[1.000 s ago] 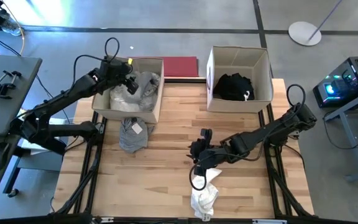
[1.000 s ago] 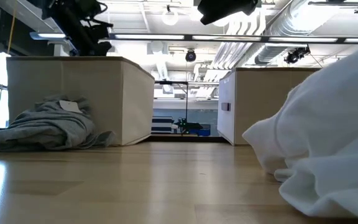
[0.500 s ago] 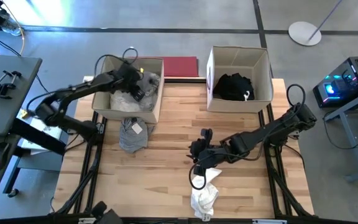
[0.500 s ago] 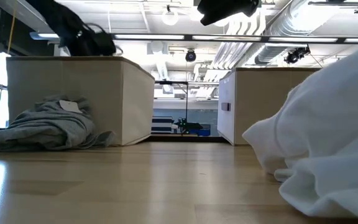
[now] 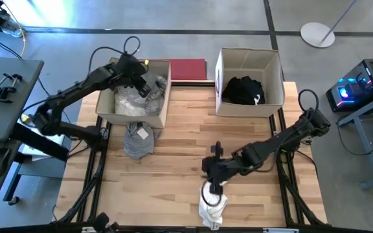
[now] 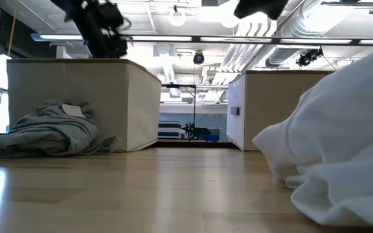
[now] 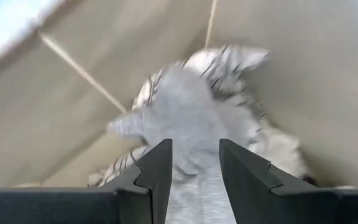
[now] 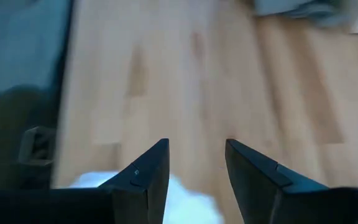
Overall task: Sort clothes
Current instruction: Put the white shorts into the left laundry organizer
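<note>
Here the right gripper (image 5: 212, 186) hangs low over the tabletop (image 5: 180, 149), fingers (image 8: 148, 174) apart with bare wood between them and nothing held. Just under it, toward the near edge, lies the white garment (image 5: 212, 206); its wrist view catches a corner of that cloth below the fingers. The gripper looks set there to come down on the white piece, which waits outside either box because it has not been sorted.

The left gripper (image 5: 140, 83) sits above the left box (image 5: 164, 97), pointing down into it. Its fingers (image 7: 157, 168) stand partly apart, and a light grey garment (image 7: 188, 118) fills the gap between them; whether they press it I cannot tell. Around that piece lies a black-and-white patterned garment (image 7: 229, 68), against the beige box wall, so pale things seem to be gathered here.

Just outside that box, nearer the front edge, a grey garment (image 5: 138, 139) lies crumpled on the tabletop, touching the box wall in the low view; it probably still needs lifting in. Well apart, the right box (image 5: 280, 71) holds black clothes (image 5: 241, 89), the dark group. A red mat (image 5: 188, 68) lies between the boxes at the far edge.
</note>
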`<state>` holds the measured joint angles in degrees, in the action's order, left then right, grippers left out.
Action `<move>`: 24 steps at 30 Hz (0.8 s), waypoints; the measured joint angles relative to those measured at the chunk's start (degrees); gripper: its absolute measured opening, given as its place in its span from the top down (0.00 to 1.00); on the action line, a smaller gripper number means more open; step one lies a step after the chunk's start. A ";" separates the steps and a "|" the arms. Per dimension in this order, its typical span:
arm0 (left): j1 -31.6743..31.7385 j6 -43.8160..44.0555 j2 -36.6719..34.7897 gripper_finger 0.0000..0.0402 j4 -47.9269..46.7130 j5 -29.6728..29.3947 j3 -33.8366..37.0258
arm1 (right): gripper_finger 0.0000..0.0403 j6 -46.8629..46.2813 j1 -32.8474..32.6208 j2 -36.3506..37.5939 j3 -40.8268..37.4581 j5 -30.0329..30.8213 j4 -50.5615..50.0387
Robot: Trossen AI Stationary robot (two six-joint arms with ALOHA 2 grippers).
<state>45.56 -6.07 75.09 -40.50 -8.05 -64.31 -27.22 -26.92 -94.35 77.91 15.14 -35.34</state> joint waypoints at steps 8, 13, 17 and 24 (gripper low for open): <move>-7.71 -1.62 -9.33 0.70 1.52 1.57 0.02 | 0.64 -3.27 -5.80 -3.81 0.00 -9.76 2.99; -14.66 -4.30 -12.55 0.70 6.64 1.73 0.02 | 0.64 -7.80 -7.67 -8.98 0.00 -13.55 3.27; -20.29 -7.25 -13.53 0.70 10.82 1.76 0.02 | 0.64 -8.69 -7.76 -13.95 0.00 -18.24 3.24; -28.79 -9.81 -13.46 0.70 14.42 1.68 0.02 | 0.70 -6.30 -6.97 -19.24 0.02 -21.81 3.58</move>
<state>16.77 -15.88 61.63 -26.08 -6.37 -64.29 -33.52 -33.89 -113.59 77.93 -6.68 -31.77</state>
